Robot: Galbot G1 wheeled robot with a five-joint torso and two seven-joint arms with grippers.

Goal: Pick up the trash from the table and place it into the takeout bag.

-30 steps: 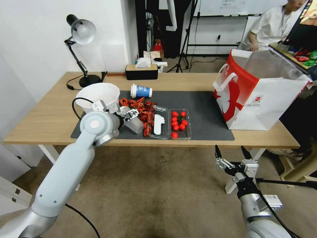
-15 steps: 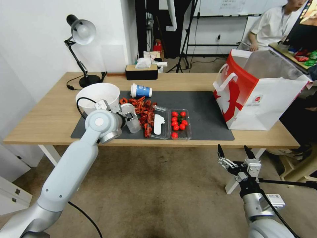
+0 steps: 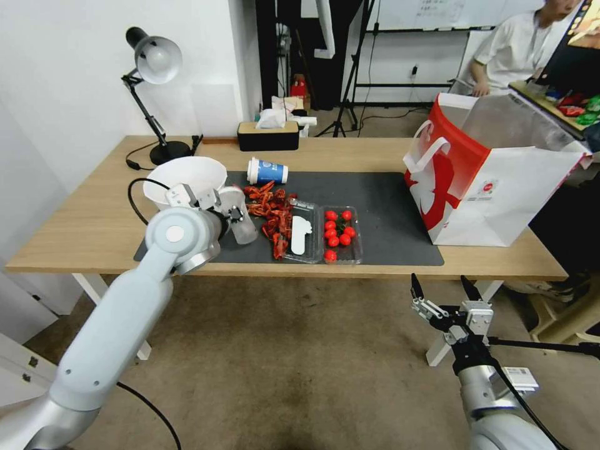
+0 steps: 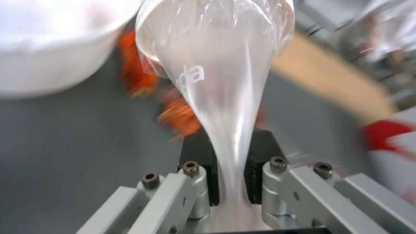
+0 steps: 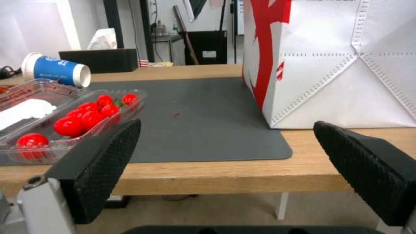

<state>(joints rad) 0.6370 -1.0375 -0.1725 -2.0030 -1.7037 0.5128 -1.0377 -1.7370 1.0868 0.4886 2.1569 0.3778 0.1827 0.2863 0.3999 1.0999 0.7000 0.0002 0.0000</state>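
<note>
My left gripper (image 3: 235, 214) is shut on a clear plastic cup (image 3: 242, 220), squeezing its wall flat between the black pads (image 4: 197, 159), and holds it just above the dark mat (image 3: 387, 212) beside a white bowl (image 3: 185, 178). The clear plastic cup (image 4: 219, 65) widens away from the fingers. A white blue-labelled paper cup (image 3: 267, 171) lies on its side at the mat's back. The takeout bag (image 3: 500, 187) stands open at the table's right end. My right gripper (image 3: 440, 294) hangs open in front of the table (image 3: 94, 219), a little above its top, facing the takeout bag (image 5: 342, 71).
A pile of red scraps (image 3: 270, 209) lies by the held cup. A clear clamshell tray (image 3: 340, 236) with red tomatoes sits mid-mat. A desk lamp (image 3: 153, 69) and a black tissue box (image 3: 267, 134) stand at the back. Bare mat stretches between tray and bag.
My left gripper has carried the clear cup up and back-left, away from the tray toward the white bowl. The right gripper held still.
</note>
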